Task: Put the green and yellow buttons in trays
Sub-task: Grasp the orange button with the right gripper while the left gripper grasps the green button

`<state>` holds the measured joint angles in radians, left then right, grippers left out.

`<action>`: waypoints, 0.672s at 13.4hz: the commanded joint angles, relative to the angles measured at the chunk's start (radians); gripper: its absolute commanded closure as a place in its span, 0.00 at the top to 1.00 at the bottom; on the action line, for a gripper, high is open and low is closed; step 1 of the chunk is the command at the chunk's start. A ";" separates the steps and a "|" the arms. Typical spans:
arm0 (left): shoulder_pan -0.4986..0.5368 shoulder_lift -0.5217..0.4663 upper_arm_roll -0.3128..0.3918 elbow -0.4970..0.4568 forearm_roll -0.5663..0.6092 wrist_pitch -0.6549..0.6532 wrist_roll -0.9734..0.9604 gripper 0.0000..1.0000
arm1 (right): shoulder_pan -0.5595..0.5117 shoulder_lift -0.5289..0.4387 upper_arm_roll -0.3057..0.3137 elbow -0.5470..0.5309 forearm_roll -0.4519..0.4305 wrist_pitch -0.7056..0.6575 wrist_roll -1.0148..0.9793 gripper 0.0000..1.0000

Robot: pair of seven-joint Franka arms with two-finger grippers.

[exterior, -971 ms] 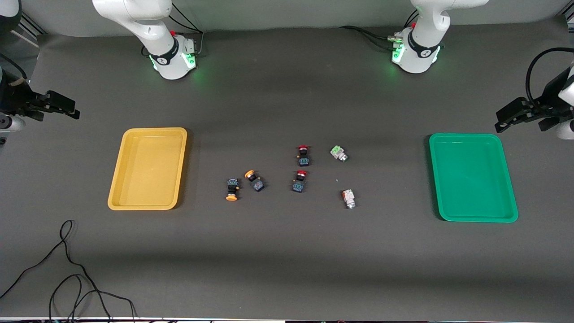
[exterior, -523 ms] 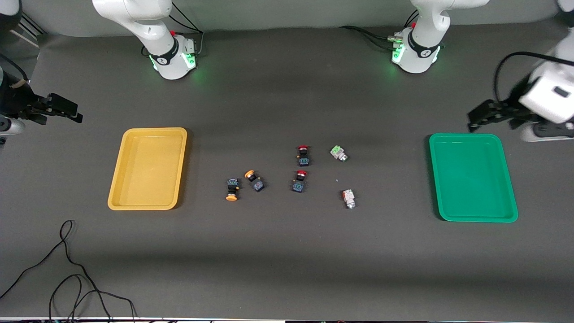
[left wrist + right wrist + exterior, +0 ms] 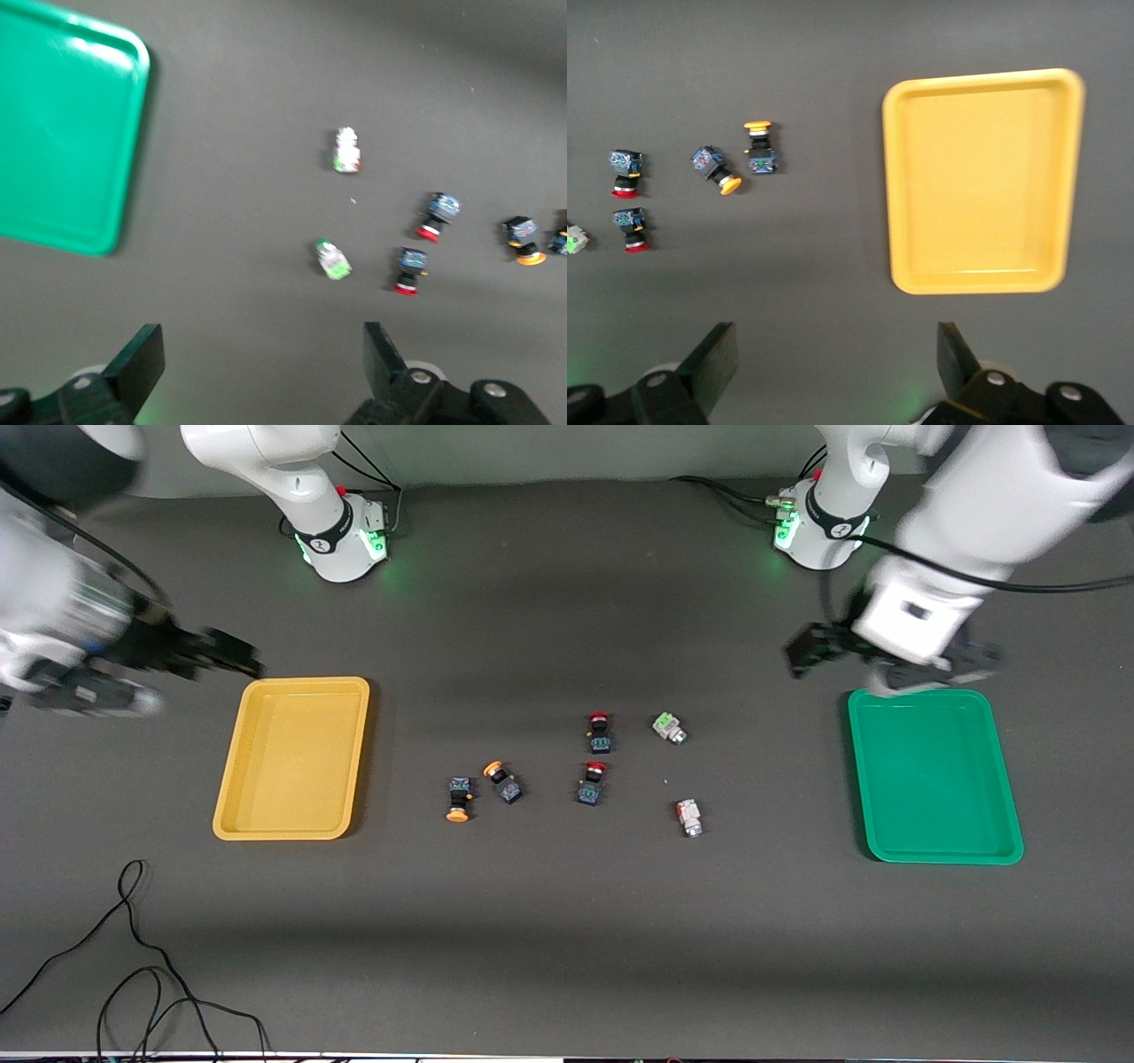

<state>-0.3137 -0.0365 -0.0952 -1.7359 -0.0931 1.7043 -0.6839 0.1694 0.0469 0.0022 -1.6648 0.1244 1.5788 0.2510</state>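
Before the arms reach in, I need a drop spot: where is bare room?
Both trays, yellow and green, hold nothing. Bare mat lies between each tray and the buttons, which crowd the table's middle.

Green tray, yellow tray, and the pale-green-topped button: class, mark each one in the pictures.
green tray [image 3: 935, 779]: front view, bare floor of the tray.
yellow tray [image 3: 292, 757]: front view, bare floor of the tray.
pale-green-topped button [image 3: 668, 727]: front view, middle of its body.

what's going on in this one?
Sorting has not started. Both claws are open and hold nothing: the left claw is over bare table beside the green tray, the right claw beside the yellow tray. All six buttons lie on the table between the empty trays.
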 commanded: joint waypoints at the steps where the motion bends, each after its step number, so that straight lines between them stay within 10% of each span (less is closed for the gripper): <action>1: -0.128 -0.040 0.012 -0.065 0.030 0.046 -0.214 1.00 | 0.068 0.134 -0.007 0.020 -0.002 0.099 0.111 1.00; 9: -0.214 0.021 -0.026 -0.175 0.065 0.210 -0.560 1.00 | 0.226 0.424 -0.008 -0.078 0.003 0.545 0.269 1.00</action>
<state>-0.5072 -0.0338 -0.1255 -1.8832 -0.0473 1.8656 -1.1642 0.3579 0.4201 0.0050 -1.7391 0.1250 2.0678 0.4927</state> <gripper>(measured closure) 0.000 0.000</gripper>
